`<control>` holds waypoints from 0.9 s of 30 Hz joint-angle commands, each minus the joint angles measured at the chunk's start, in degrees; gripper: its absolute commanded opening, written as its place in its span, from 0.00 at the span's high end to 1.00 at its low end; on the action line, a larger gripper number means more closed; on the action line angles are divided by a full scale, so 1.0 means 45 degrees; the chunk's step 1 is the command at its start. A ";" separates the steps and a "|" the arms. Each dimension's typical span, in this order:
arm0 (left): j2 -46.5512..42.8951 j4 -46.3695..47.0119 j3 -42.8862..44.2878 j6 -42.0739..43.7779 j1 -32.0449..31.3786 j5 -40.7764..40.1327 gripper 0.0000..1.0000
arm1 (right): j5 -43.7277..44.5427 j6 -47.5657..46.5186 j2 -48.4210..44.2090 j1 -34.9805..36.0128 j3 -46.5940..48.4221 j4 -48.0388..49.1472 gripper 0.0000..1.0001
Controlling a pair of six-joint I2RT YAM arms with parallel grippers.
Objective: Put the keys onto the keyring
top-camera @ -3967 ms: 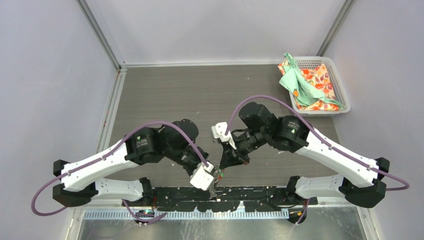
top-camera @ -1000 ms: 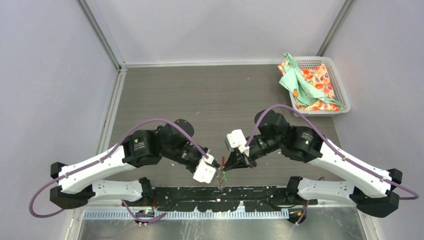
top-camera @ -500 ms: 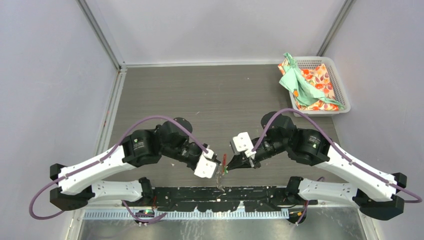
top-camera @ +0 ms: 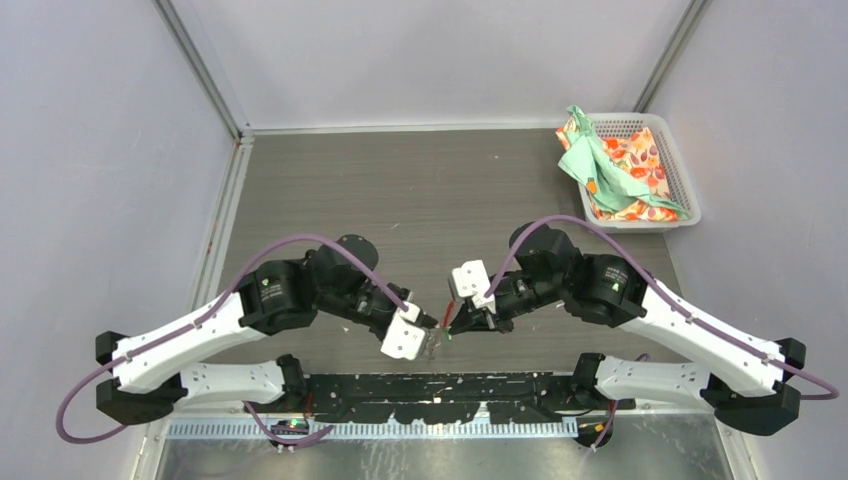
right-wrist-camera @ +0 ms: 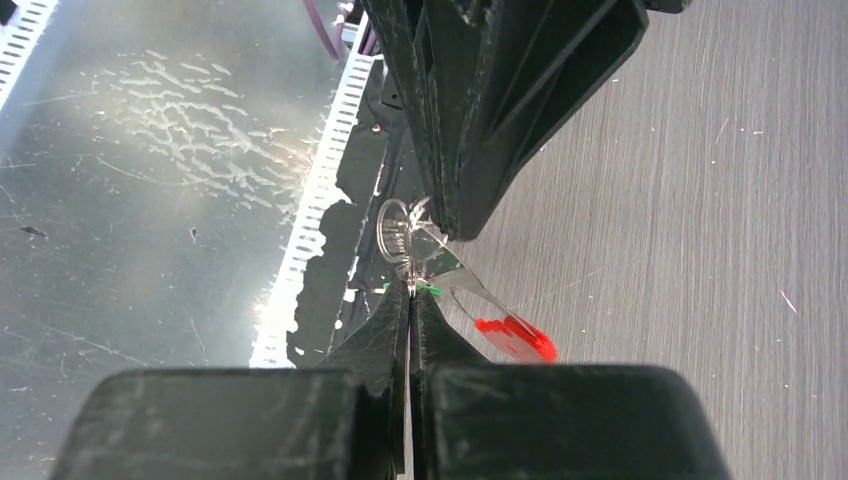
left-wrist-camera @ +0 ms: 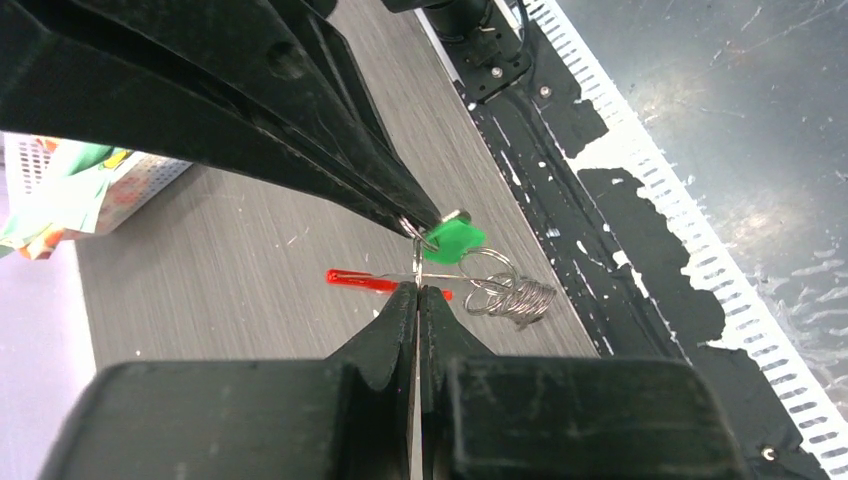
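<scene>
Both grippers meet high over the table's near edge. My left gripper (left-wrist-camera: 418, 290) is shut on a thin wire of the keyring (left-wrist-camera: 512, 298), whose grey coiled loops hang to the right and whose red tab (left-wrist-camera: 356, 280) sticks out to the left. My right gripper (right-wrist-camera: 410, 290) is shut on a key with a bright-green tag (left-wrist-camera: 455, 241), held tip to tip against the keyring's wire. In the right wrist view the keyring's loop (right-wrist-camera: 395, 228) and red tab (right-wrist-camera: 515, 338) hang just beyond my fingers. From above, the left gripper (top-camera: 433, 337) and right gripper (top-camera: 452, 328) almost touch.
A white basket (top-camera: 684, 190) holding green and floral cloths stands at the table's far right. The black base rail (top-camera: 450, 392) and a slotted white strip run right below the grippers. Both arms' purple cables arch over the table's middle.
The right gripper has moved slightly right with the green-tagged key and stayed close to the left gripper. The left gripper shifted slightly toward the table's far side. Both stayed shut.
</scene>
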 commanded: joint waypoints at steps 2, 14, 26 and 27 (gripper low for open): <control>-0.0379 -0.0418 -0.0189 0.1354 -0.0014 0.0647 1.00 | -0.0085 -0.0050 -0.0480 -0.0150 0.0750 -0.0034 0.99; -0.0174 -0.0522 -0.0162 0.2098 -0.0153 0.0433 1.00 | -0.0846 0.0607 0.0346 -0.0180 0.0770 0.0662 0.99; 0.0276 -0.0991 0.0237 0.2162 -0.0174 0.0570 1.00 | -0.1299 0.0602 0.0954 -0.0166 0.0889 0.1048 0.99; 0.0267 -0.0972 0.0229 0.2116 -0.0170 0.0548 1.00 | -0.1362 0.0613 0.0967 -0.0176 0.0859 0.1061 0.99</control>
